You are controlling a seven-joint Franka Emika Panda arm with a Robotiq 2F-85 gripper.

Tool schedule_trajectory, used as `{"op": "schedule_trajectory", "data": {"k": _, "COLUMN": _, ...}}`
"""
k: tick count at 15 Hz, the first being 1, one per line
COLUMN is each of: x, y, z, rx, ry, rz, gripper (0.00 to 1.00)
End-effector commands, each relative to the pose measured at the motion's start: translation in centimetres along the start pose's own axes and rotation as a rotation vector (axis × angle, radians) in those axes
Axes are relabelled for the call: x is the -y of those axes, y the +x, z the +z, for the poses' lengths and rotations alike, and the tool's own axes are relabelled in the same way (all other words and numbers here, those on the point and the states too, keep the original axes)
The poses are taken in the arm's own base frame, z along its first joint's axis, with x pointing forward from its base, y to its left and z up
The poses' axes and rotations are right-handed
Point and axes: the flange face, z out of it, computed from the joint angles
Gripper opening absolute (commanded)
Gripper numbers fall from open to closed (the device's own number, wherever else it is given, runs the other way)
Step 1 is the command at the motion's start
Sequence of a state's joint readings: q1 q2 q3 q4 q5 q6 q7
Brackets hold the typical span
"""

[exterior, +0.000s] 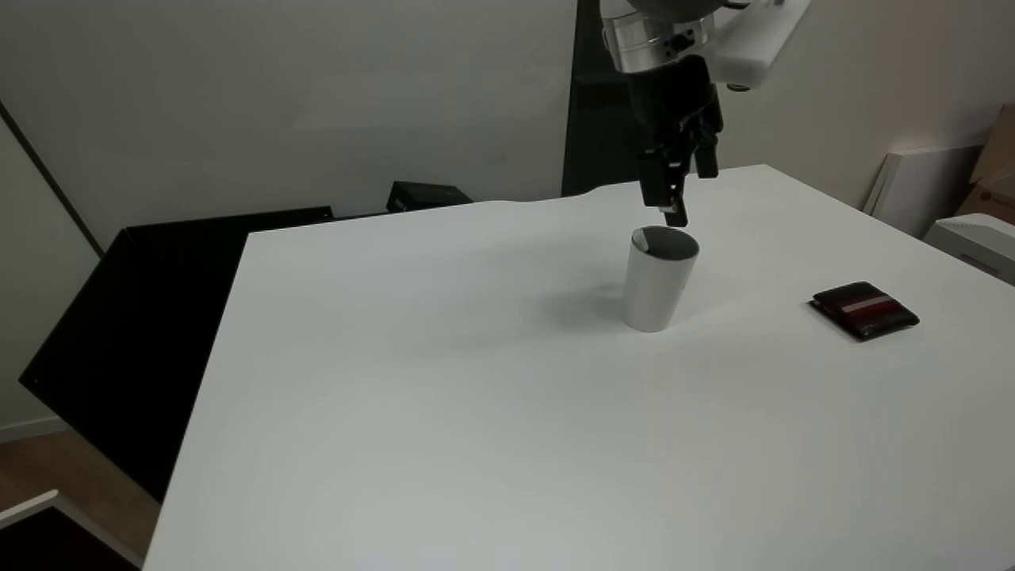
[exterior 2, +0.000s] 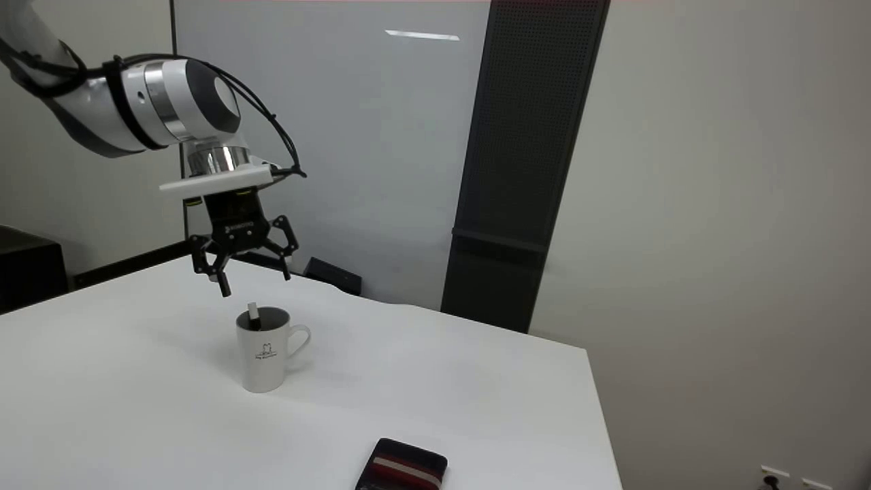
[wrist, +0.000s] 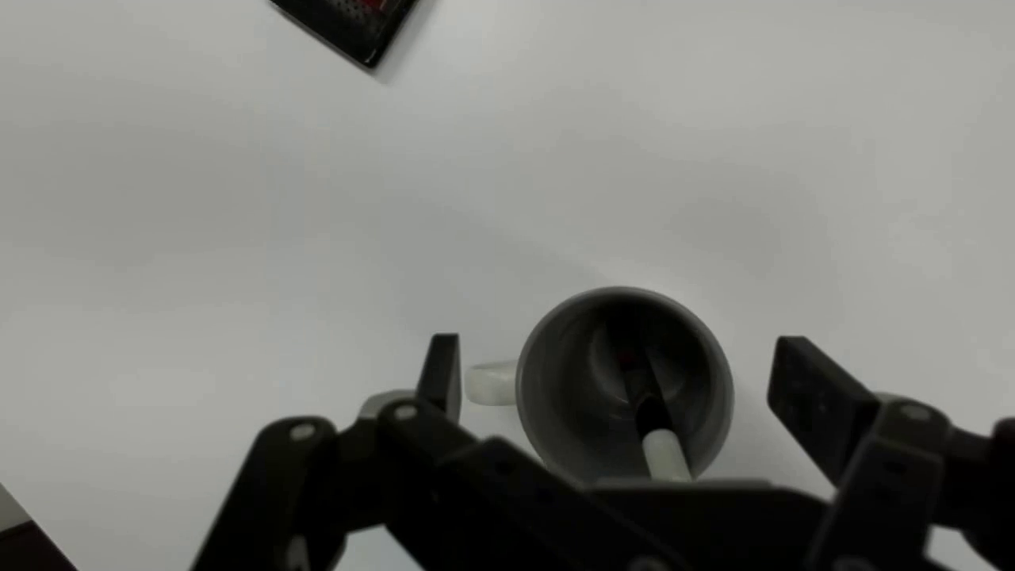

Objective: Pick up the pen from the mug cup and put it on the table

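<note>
The white-grey mug (exterior: pixel 655 295) stands upright on the white table (exterior: pixel 444 412); it also shows in an exterior view (exterior 2: pixel 264 364) with its handle. The pen (wrist: pixel 652 412) leans inside the mug, dark with a whitish end and a faint red patch. Its light end pokes slightly above the rim in an exterior view (exterior 2: pixel 254 314) and shows at the rim in an exterior view (exterior: pixel 641 239). My gripper (exterior 2: pixel 256 278) is open and empty above the mug. In the wrist view my gripper's fingers (wrist: pixel 622 377) lie on either side of the mug; the gripper's body hides the near rim and the pen's tip.
A dark wallet with a red and light stripe (exterior: pixel 864 311) lies on the table beside the mug; its corner shows in the wrist view (wrist: pixel 349 24). Black furniture (exterior: pixel 135 341) stands along the table's side. A small black box (exterior 2: pixel 333 275) sits behind the table's far edge.
</note>
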State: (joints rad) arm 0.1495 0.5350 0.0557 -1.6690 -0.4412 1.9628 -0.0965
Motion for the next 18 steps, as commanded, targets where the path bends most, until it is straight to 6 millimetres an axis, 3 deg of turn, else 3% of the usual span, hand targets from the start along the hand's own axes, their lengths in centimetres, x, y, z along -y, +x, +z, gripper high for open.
{"op": "schedule_trajectory", "data": {"k": 1, "x": 0.0, "y": 2.3, "z": 0.4, "rx": 0.015, "ry": -0.001, "rz": 0.018, "gripper": 1.00}}
{"op": "schedule_trajectory", "data": {"k": 8, "x": 0.8, "y": 5.2, "z": 2.5, "rx": 0.025, "ry": -0.034, "rz": 0.012, "gripper": 1.00}}
{"op": "schedule_trajectory", "data": {"k": 18, "x": 1.3, "y": 6.9, "z": 2.6, "rx": 0.021, "ry": -0.045, "rz": 0.013, "gripper": 1.00}}
